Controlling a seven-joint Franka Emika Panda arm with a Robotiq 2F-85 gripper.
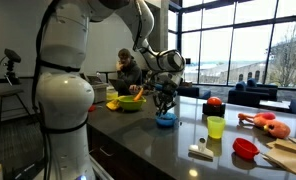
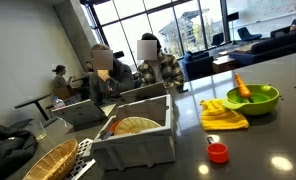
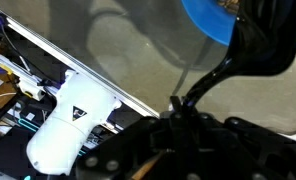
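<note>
My gripper [image 1: 166,98] hangs over the dark counter, just above a blue bowl [image 1: 166,121]. In the wrist view the fingers [image 3: 180,104] are closed on a thin dark utensil [image 3: 220,68]. It curves up toward the blue bowl [image 3: 210,18], and a brownish handle end [image 3: 138,170] shows behind the fingers. A green bowl [image 1: 130,103] holding an orange carrot stands just beyond the gripper. It also shows in an exterior view [image 2: 254,99] with a carrot [image 2: 242,87] in it. The gripper is out of view there.
A yellow-green cup [image 1: 216,126], red bowl [image 1: 246,148], white block [image 1: 200,152], orange toy [image 1: 264,123] and folded brown paper bags [image 1: 288,156] lie on the counter. A yellow cloth [image 2: 223,116], small orange cup [image 2: 219,152], grey bin [image 2: 138,140] and wicker basket [image 2: 38,160] stand further along. People sit behind.
</note>
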